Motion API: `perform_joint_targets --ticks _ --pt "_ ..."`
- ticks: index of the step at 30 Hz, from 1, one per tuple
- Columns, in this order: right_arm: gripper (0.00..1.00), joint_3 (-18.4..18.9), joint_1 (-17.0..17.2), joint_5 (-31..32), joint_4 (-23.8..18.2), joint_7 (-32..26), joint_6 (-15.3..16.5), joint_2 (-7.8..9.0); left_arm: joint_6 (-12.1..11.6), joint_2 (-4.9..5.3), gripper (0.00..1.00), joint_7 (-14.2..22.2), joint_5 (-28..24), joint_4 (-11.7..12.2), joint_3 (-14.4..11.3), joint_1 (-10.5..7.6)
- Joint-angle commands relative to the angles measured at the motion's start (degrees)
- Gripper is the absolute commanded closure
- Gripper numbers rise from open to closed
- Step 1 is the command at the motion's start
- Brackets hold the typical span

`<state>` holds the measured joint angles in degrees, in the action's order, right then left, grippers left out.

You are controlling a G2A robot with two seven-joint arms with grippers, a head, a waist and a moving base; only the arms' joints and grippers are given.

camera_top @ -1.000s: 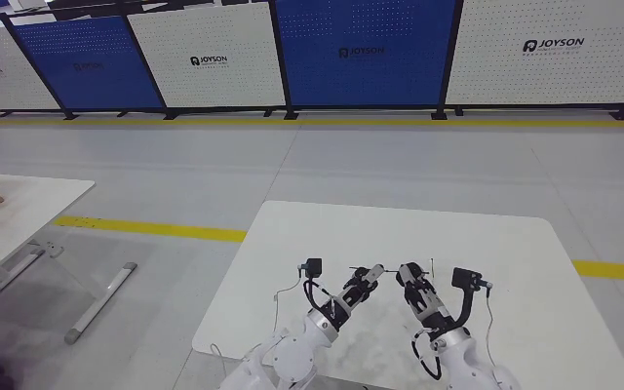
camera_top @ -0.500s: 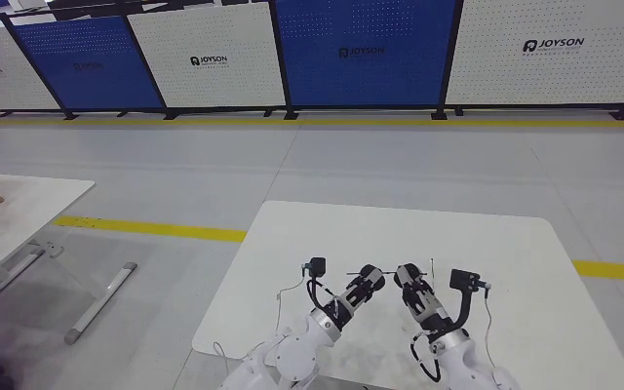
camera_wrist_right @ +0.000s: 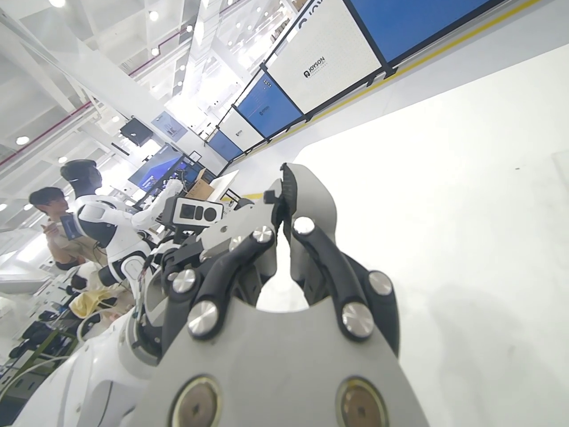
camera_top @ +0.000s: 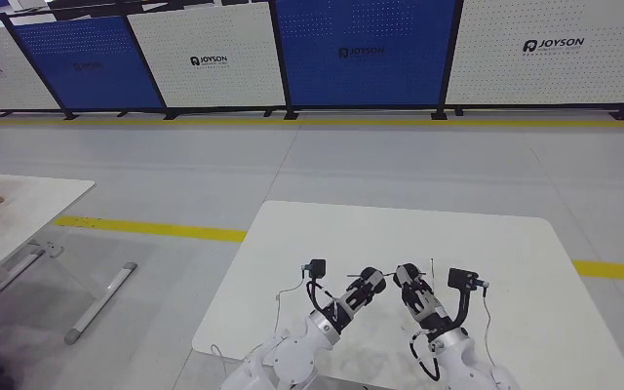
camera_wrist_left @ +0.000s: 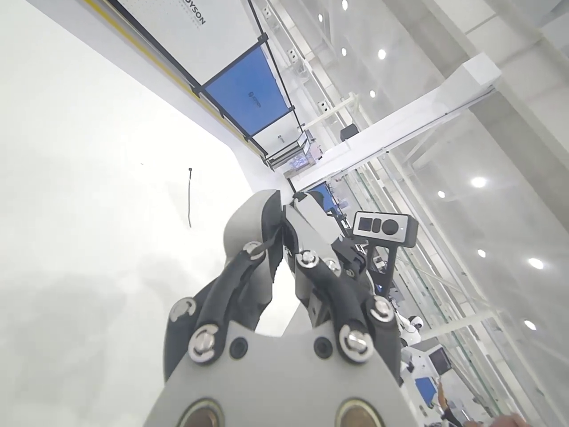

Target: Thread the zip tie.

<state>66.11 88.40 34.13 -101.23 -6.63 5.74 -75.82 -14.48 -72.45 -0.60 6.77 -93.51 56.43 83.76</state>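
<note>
My two grippers meet tip to tip over the front of the white table (camera_top: 390, 224). The left gripper (camera_top: 370, 277) (camera_wrist_left: 281, 199) is shut, and a thin black zip tie strip (camera_wrist_left: 270, 244) runs between its fingers. A short thin black end (camera_top: 353, 272) sticks out beside it in the top view. The right gripper (camera_top: 401, 275) (camera_wrist_right: 282, 184) is shut too, with a small black zip tie head (camera_wrist_right: 268, 197) poking out at its tips. A second black zip tie (camera_top: 432, 265) (camera_wrist_left: 190, 197) lies flat on the table just beyond the right gripper.
Open white table surface stretches beyond and to both sides of the grippers. A yellow floor line (camera_top: 146, 229) and blue and white panel walls (camera_top: 361, 49) stand far behind. Another white table (camera_top: 29, 200) stands at the far left.
The left arm has shifted slightly. The left gripper has closed, the right one stays shut, and both stay close together in the same spot.
</note>
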Motion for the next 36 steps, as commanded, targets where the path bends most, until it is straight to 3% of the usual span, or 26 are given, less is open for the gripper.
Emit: perform_joint_targets --ticks 1,6,7,8,10,22,23,24,26,30,31,32,36 --pt "1.00 -0.02 0.05 0.37 -0.06 -0.32 -0.13 0.04 -0.01 0.01 1.00 0.04 0.16 -0.14 0.05 0.09" --pt "1.00 0.00 0.19 0.30 -0.22 -0.77 -0.41 0.07 0.45 -0.01 1.00 -0.41 0.62 -0.30 0.17 0.30" --pt "0.82 0.04 0.18 0.23 -0.26 -1.01 -0.52 0.08 0.61 -0.02 1.00 -0.49 0.64 -0.35 0.16 0.33" --pt "0.58 0.06 0.18 0.23 -0.30 -1.19 -0.60 0.09 0.73 -0.04 1.00 -0.52 0.67 -0.35 0.15 0.34" --pt "0.00 0.07 0.17 0.18 -0.34 -1.44 -0.62 0.11 0.99 -0.06 1.00 -0.63 0.70 -0.38 0.15 0.37" --pt "0.00 1.38 1.22 -0.25 0.45 0.79 0.84 0.30 4.16 -0.52 1.00 -2.54 -1.28 0.16 0.22 -0.10" --pt "0.16 1.49 1.31 -0.05 0.52 1.10 0.79 0.31 4.19 -0.55 1.00 -2.57 -1.35 0.20 0.19 -0.14" --pt "0.52 1.56 1.37 0.30 0.53 1.39 0.72 0.33 4.21 -0.58 1.00 -2.57 -1.38 0.22 0.18 -0.17" --pt "0.58 1.55 1.53 1.38 0.42 2.26 0.46 0.34 4.23 -0.60 1.00 -2.19 -1.19 0.31 0.10 -0.30" --pt "0.85 1.34 1.46 1.80 0.21 2.61 0.59 0.31 3.96 -0.64 1.00 -1.67 -0.80 0.38 -0.10 -0.43" --pt "0.88 1.30 1.41 1.81 0.19 2.62 0.58 0.30 3.83 -0.65 1.00 -1.58 -0.73 0.39 -0.11 -0.44" --pt "1.00 1.25 1.32 1.81 0.15 2.62 0.57 0.29 3.64 -0.65 1.00 -1.46 -0.63 0.39 -0.12 -0.43" --pt "1.00 1.15 1.01 1.83 0.20 2.61 0.46 0.25 3.37 -0.65 1.00 -1.43 -0.65 0.36 0.12 -0.35"
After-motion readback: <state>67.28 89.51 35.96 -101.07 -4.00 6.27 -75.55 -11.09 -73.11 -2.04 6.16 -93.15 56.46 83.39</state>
